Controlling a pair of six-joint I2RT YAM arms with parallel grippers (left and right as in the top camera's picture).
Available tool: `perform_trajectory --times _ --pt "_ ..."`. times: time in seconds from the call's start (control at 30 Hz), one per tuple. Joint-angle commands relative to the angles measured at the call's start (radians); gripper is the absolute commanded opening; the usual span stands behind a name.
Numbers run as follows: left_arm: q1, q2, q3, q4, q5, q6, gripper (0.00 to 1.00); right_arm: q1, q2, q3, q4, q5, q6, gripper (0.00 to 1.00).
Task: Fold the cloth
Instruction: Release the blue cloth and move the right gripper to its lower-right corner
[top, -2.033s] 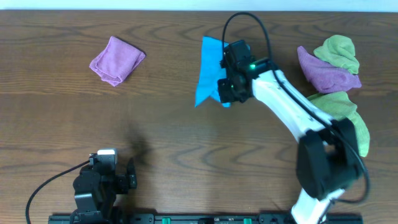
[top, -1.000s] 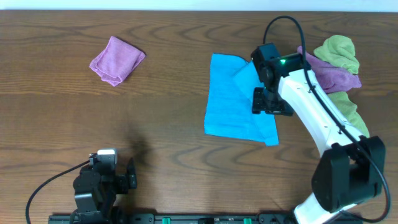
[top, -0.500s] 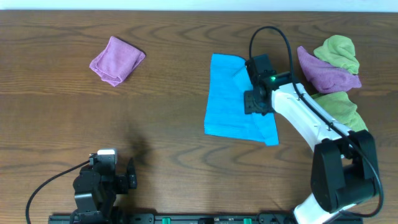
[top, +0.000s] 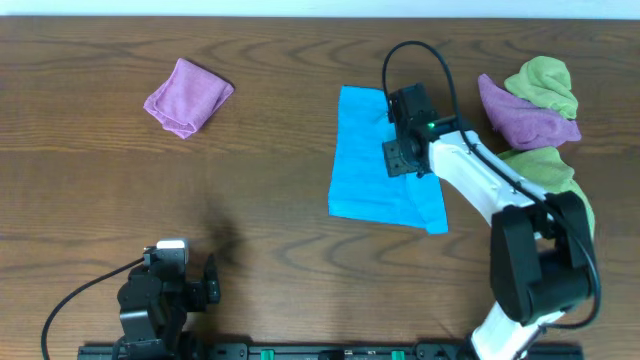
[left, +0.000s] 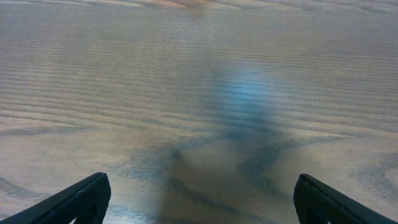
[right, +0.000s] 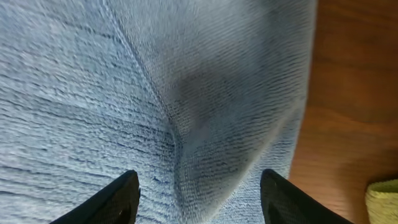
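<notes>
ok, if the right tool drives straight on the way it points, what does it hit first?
The cloth. The right tool points down at it, open, and blue terry with a raised crease fills the view ahead. How far off the fabric is, the pictures don't settle.

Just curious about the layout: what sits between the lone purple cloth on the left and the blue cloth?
Nothing; the overhead view shows only bare wooden table between the purple cloth and the blue cloth.

Seen from overhead, the right claw (top: 402, 158) hides part of the cloth (top: 362, 165) beneath it
</notes>
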Motion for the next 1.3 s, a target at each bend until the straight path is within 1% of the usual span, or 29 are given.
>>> perform_trajectory --times 0.0,0.17,0.27,0.33,0.5,0.57,0.77,0.93,1.1,1.27 --pt "-0.004 -0.006 -0.040 -0.042 -0.019 0.022 0.95 0.005 0.031 -0.001 0.006 0.013 -0.035 0.62" --pt "-0.004 -0.006 -0.040 -0.042 -0.019 0.022 0.95 0.005 0.066 -0.001 0.014 0.042 -0.043 0.58" --pt "-0.004 -0.006 -0.040 -0.042 -0.019 0.022 0.95 0.005 0.076 -0.001 0.019 0.056 -0.042 0.50" --pt "-0.004 -0.006 -0.040 -0.042 -0.019 0.022 0.95 0.005 0.076 -0.001 0.028 0.062 -0.041 0.41" --pt "-0.004 -0.006 -0.040 -0.042 -0.019 0.022 0.95 0.005 0.076 0.000 0.053 0.126 -0.025 0.09" --pt "-0.004 -0.006 -0.040 -0.042 -0.019 0.022 0.95 0.005 0.076 0.000 0.055 0.163 -0.004 0.02" --pt "-0.004 -0.006 -0.040 -0.042 -0.019 0.022 0.95 0.003 0.076 0.000 0.043 0.315 0.114 0.01" --pt "-0.004 -0.006 -0.040 -0.042 -0.019 0.022 0.95 -0.016 0.076 0.000 0.022 0.399 0.209 0.01" --pt "-0.004 -0.006 -0.040 -0.042 -0.019 0.022 0.95 -0.087 0.076 0.000 -0.018 0.433 0.312 0.01" --pt "-0.004 -0.006 -0.040 -0.042 -0.019 0.022 0.95 -0.183 0.076 0.000 -0.050 0.432 0.380 0.01"
